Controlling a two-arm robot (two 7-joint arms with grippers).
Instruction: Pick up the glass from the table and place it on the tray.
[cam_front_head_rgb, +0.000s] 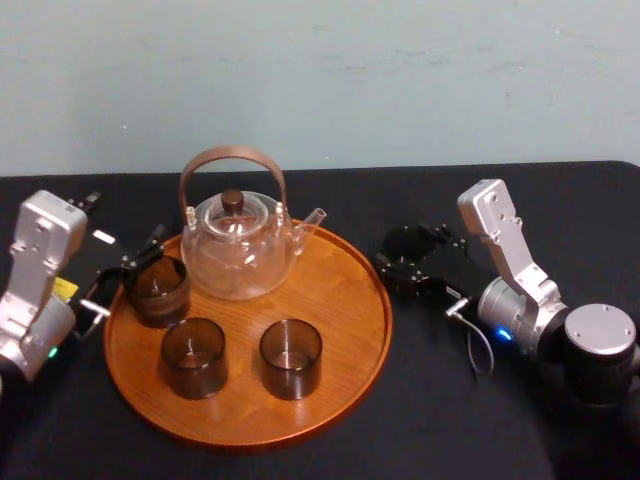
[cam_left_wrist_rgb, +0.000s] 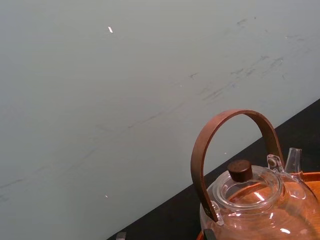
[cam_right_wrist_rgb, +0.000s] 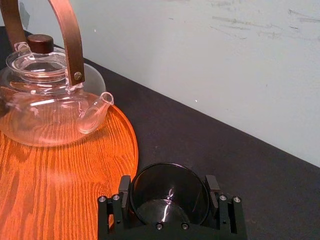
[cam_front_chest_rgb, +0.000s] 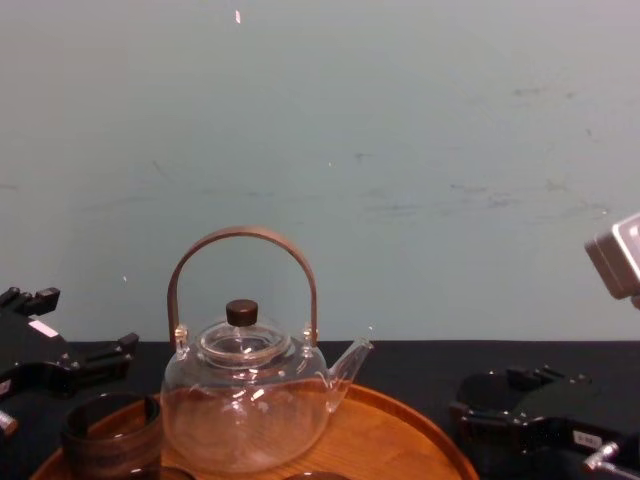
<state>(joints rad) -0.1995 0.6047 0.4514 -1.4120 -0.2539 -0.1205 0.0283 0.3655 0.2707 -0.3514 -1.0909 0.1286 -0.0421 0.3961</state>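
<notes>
A dark smoked glass (cam_right_wrist_rgb: 169, 200) stands on the black table just off the tray's right rim. My right gripper (cam_right_wrist_rgb: 169, 196) is shut on it, one finger (cam_right_wrist_rgb: 124, 192) pressed to each side; the head view shows the same grip (cam_front_head_rgb: 410, 255). The round orange-brown wooden tray (cam_front_head_rgb: 340, 290) carries a clear glass teapot (cam_front_head_rgb: 240, 245) and three more dark glasses, at the left (cam_front_head_rgb: 157, 290), front left (cam_front_head_rgb: 193, 356) and front middle (cam_front_head_rgb: 291, 358). My left gripper (cam_front_head_rgb: 125, 272) hangs open at the tray's left edge, just above and beside the left glass.
The teapot's tall brown handle (cam_front_chest_rgb: 243, 240) rises at the tray's back, and its spout (cam_right_wrist_rgb: 97, 107) points toward the right gripper. A pale wall closes off the far edge of the table (cam_front_head_rgb: 500, 420).
</notes>
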